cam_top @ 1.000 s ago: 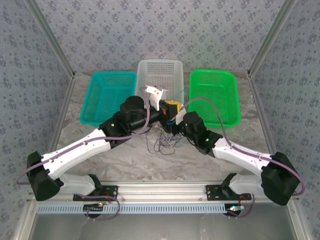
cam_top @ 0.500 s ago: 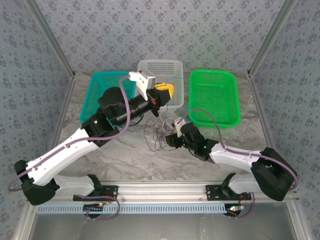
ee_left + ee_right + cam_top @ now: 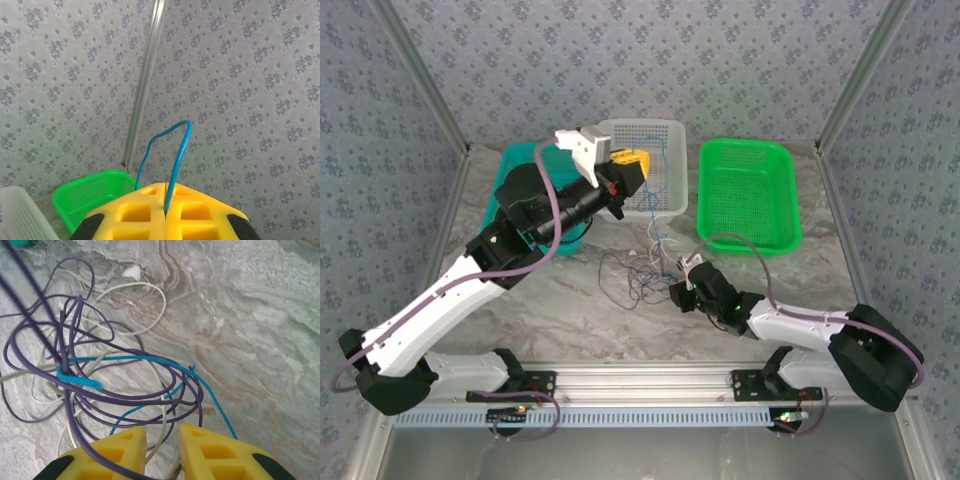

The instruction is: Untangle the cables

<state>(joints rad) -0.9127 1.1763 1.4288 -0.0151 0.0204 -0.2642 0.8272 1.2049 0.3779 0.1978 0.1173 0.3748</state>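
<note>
End of blue cable [image 3: 177, 167] hidden between left jaws; purple cable [image 3: 61, 354] blurred.

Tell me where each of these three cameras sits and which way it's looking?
Top external: above and behind the arms, looking down on the table, three baskets and the cables; both arms show.
Left wrist: on the raised left arm, facing the wall and green basket; left gripper shut on a blue cable.
Right wrist: low, facing down at the cables; right gripper closing.
Shared: top and left wrist both see the green basket.
</note>
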